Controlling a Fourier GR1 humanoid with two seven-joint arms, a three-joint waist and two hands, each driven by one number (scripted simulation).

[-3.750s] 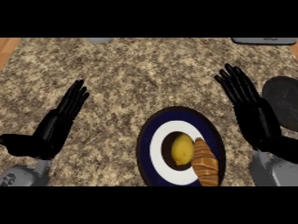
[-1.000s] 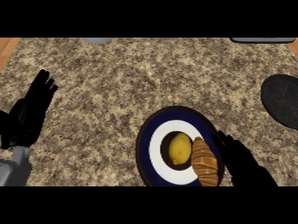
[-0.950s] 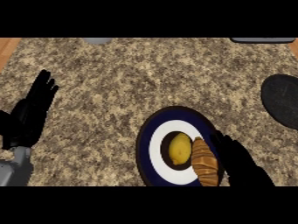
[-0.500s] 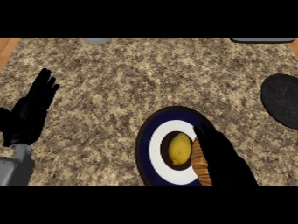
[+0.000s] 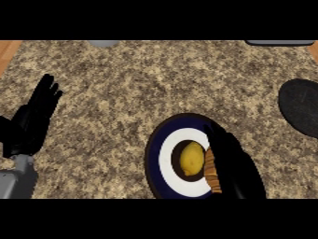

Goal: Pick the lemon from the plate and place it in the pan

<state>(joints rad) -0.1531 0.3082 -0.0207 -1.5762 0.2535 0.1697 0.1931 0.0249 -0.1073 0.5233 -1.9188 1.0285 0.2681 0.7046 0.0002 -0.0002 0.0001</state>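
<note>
Right hand [image 5: 236, 163] has slid over plate [image 5: 162, 144] beside lemon [image 5: 191, 158].

This is a kitchen. A speckled granite counter [image 5: 154, 88] fills the view, with wood at its left and right sides. A plate [image 5: 162, 161] of food sits near, and a black pan [image 5: 309, 112] lies right.

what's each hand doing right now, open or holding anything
left hand: open, holding nothing.
right hand: open over the plate, beside the lemon, not gripping it.
</note>
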